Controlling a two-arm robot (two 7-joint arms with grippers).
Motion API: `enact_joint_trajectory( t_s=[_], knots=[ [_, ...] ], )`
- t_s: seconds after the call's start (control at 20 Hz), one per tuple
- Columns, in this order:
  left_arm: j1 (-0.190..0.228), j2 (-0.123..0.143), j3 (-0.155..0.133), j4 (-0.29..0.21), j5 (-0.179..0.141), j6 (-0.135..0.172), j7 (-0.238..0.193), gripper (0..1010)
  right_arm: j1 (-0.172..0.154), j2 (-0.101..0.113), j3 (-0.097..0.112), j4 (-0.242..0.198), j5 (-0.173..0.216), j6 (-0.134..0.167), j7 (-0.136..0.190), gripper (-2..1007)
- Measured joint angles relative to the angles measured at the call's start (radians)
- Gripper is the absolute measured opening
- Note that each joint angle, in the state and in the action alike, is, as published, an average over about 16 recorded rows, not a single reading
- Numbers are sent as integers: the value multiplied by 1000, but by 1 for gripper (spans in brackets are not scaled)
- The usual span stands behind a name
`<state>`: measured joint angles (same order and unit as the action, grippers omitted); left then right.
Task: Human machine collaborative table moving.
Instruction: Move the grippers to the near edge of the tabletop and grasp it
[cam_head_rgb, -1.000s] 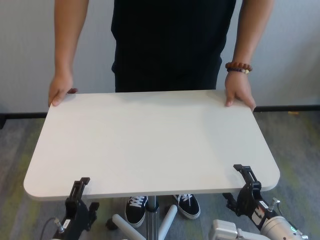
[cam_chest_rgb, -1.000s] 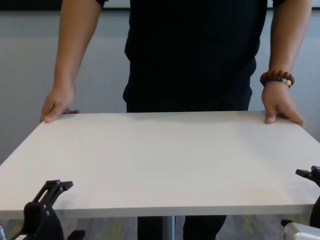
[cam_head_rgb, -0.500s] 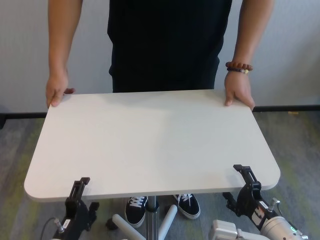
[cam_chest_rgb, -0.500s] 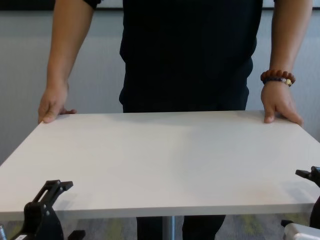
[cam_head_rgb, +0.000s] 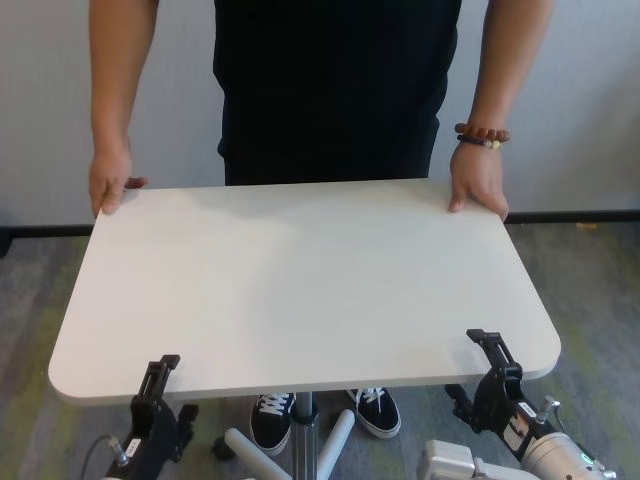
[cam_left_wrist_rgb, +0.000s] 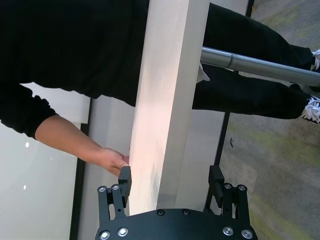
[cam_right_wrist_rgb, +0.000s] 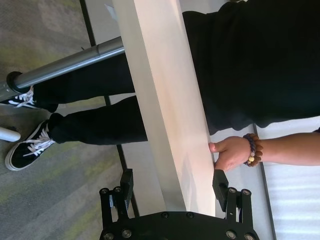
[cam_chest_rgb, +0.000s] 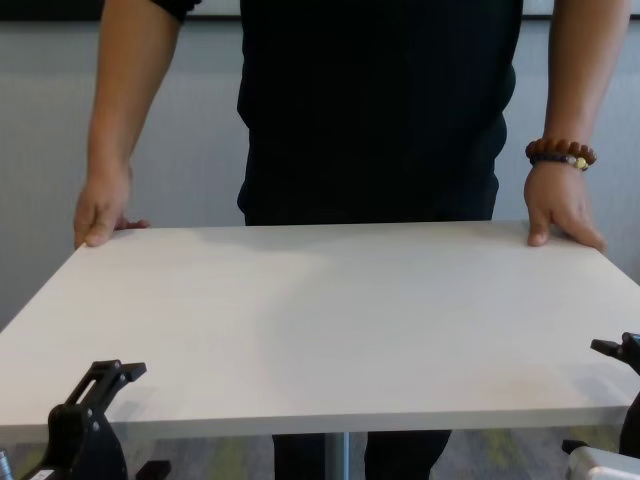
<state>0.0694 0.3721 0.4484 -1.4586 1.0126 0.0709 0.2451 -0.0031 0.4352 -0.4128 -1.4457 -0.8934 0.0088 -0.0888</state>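
The off-white table (cam_head_rgb: 300, 280) stands between me and the human (cam_head_rgb: 340, 80) in black, who holds its far corners with both hands (cam_head_rgb: 112, 182) (cam_head_rgb: 478, 180); a beaded bracelet (cam_head_rgb: 482, 133) is on the wrist at the view's right. My left gripper (cam_head_rgb: 158, 375) straddles the near edge towards the left corner. In the left wrist view it (cam_left_wrist_rgb: 170, 181) is open, one finger above the top and a gap below. My right gripper (cam_head_rgb: 492, 355) straddles the near edge by the right corner. The right wrist view shows it (cam_right_wrist_rgb: 173, 182) open around the board.
Under the tabletop runs the grey pedestal pole (cam_right_wrist_rgb: 65, 67), with white base legs (cam_head_rgb: 335, 430) on the grey carpet. The person's black-and-white shoes (cam_head_rgb: 272, 418) stand close to the base. A pale wall is behind the person.
The person's torso and the hand at the view's left have shifted slightly left. The table and both grippers have hardly moved.
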Motion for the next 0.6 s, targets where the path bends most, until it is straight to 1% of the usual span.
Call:
enact_joint_trajectory(
  t_s=[0.4,0.6],
  knots=[
    [0,0,0,0,1,1,0,1001,0,0,0,0,0,0,0,1005],
    [-1,4,4,0,17,12,1,1001,0,0,0,0,0,0,0,1005]
  ],
)
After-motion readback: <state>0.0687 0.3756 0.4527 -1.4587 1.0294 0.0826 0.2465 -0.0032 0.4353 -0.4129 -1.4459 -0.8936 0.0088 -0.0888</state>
